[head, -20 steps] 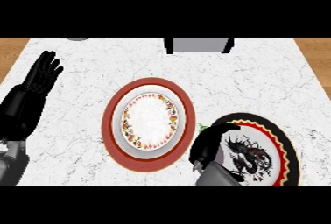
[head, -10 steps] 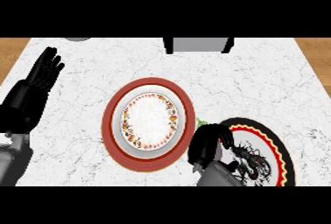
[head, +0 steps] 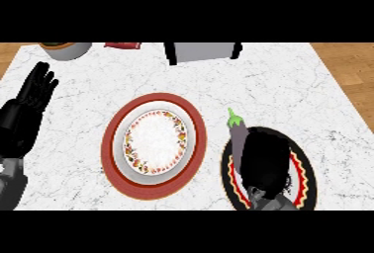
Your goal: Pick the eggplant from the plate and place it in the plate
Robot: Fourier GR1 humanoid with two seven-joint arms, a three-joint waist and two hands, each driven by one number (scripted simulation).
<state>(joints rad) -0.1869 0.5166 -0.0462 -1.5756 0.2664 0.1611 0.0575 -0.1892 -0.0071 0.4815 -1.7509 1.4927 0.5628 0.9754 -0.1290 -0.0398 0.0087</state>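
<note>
Right hand (head: pixel 266 160) sits low over the black plate (head: pixel 305 170), dark on dark, so whether it is clasping anything or hanging slack cannot be told. The eggplant (head: pixel 238 136) lies right against that hand's left side, on the plate's left rim. Its long axis runs away from the robot, green stem at the far end and tipped slightly left. Its near end is lost behind the hand. Left hand (head: pixel 33 96) rests open at the left edge, fingers up. Between them sits the white plate (head: pixel 155 141) on a red plate (head: pixel 111 148).
</note>
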